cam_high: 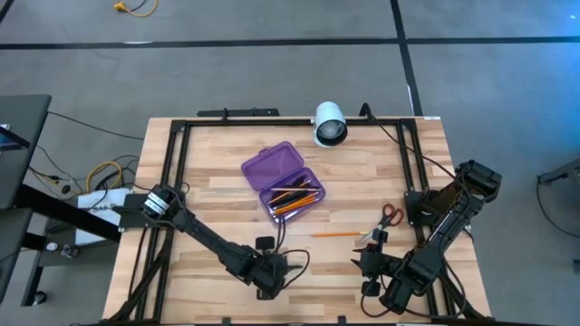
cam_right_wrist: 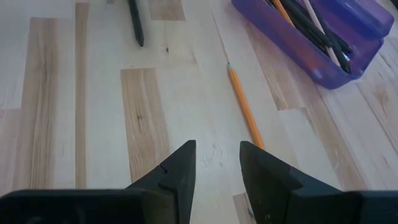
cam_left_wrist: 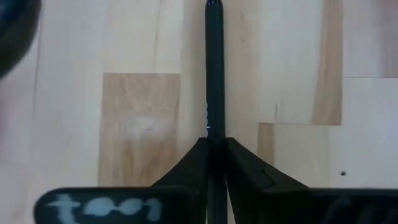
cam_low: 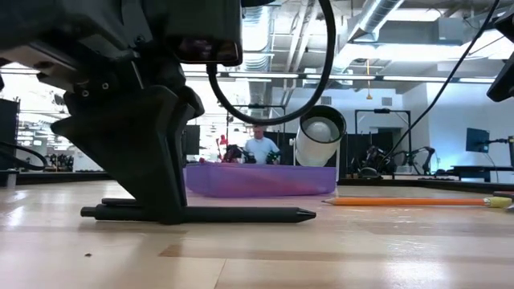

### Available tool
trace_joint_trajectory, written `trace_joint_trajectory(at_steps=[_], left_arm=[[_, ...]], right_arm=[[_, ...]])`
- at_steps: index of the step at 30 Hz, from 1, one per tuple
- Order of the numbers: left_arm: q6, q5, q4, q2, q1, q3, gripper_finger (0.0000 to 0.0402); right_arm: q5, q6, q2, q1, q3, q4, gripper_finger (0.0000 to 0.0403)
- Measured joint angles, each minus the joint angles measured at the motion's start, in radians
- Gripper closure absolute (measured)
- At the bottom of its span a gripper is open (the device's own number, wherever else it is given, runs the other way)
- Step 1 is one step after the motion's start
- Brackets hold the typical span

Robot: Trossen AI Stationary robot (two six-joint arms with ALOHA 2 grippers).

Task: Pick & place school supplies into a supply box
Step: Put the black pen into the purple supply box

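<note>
Though left gripper (cam_left_wrist: pixel 214 149) clamps pen (cam_left_wrist: pixel 215 74) flat on table (cam_left_wrist: pixel 74 93), off-centre grip risks tilt, slip; right gripper (cam_right_wrist: pixel 217 168) apart, idle.

Hidden or cut off, as we find it:

- Slim black pen (cam_left_wrist: pixel 215 68): in the left wrist view its tip runs past the top edge; its rear end is covered by the left gripper (cam_left_wrist: pixel 215 155).
- Thin orange wooden pencil (cam_right_wrist: pixel 245 109): lower end lost behind a right-gripper finger (cam_right_wrist: pixel 264 171).
- Translucent purple plastic supply box (cam_right_wrist: pixel 292 43): cropped at the upper right; we cannot count its contents.
- Person (cam_low: pixel 259 146), low view, centre: too small to make out.
</note>
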State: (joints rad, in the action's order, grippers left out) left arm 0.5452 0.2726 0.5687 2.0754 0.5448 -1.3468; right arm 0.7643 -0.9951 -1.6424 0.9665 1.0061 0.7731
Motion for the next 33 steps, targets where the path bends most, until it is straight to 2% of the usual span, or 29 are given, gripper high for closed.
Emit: trace_joint_trajectory(at_steps=[4, 11, 22, 33], left_arm=[[0.001, 0.031, 0.004, 0.000, 0.007, 0.000, 0.0390], [0.025, 0.065, 0.023, 0.001, 0.013, 0.000, 0.0374], [-0.017, 0.133, 0.099, 0.005, 0.011, -0.053, 0.0383], [-0.075, 0.136, 0.112, 0.004, 0.010, -0.107, 0.0384]], right_arm=[[0.003, 0.000, 0.000, 0.000, 0.000, 0.000, 0.0285], [0.022, 0.000, 0.000, 0.000, 0.000, 0.000, 0.0285], [0.023, 0.000, 0.000, 0.000, 0.000, 0.000, 0.0285], [0.023, 0.000, 0.000, 0.000, 0.000, 0.000, 0.0285]])
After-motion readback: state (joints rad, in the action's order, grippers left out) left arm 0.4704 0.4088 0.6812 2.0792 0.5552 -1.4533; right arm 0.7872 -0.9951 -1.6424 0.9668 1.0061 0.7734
